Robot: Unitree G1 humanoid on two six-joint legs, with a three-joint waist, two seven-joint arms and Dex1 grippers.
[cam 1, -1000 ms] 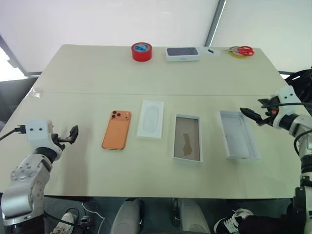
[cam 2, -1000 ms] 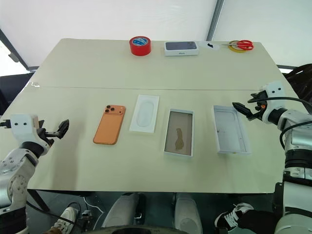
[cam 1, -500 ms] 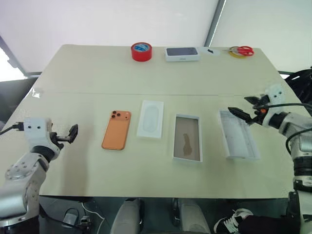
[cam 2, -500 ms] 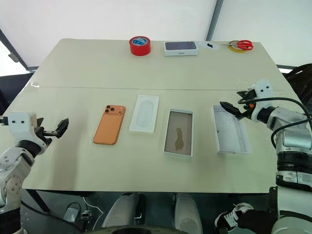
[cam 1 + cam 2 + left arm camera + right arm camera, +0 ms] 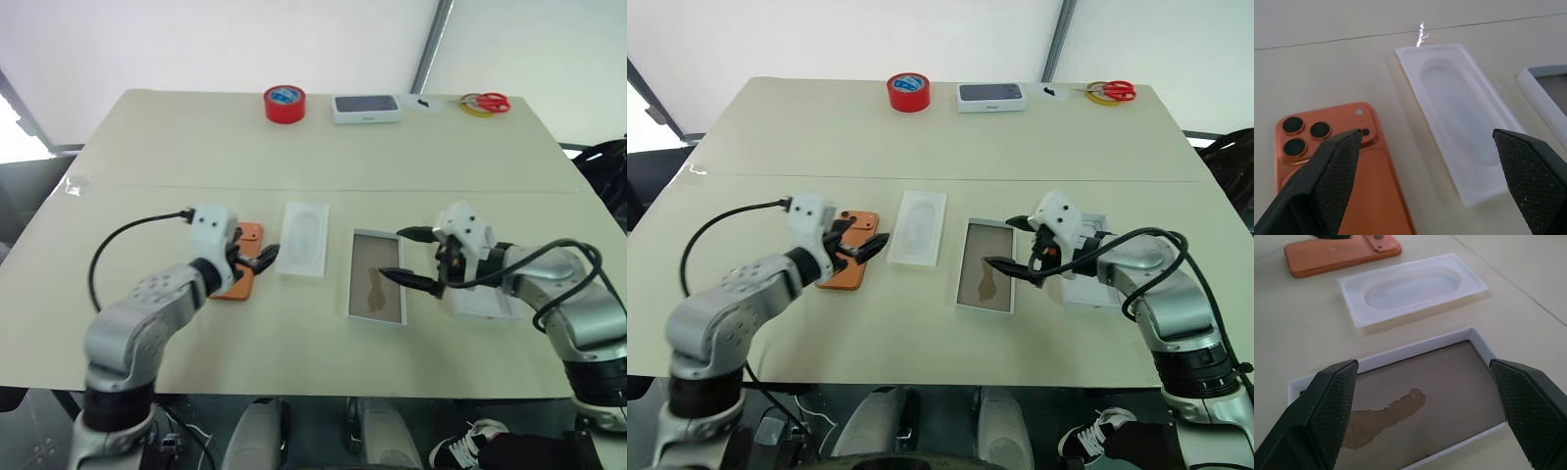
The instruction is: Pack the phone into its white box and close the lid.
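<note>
Two grippers hang low over the table [image 5: 147, 157], both with fingers spread wide and holding nothing. Left gripper [image 5: 257, 260] is above the camera end of the phone [image 5: 1342, 196], which lies flat beside the white insert [image 5: 303, 238]. Right gripper [image 5: 411, 257] hovers over the right edge of the white box [image 5: 376, 277], whose tan floor is bare. Lid [image 5: 495, 305] lies just right of it, mostly hidden by the arm
</note>
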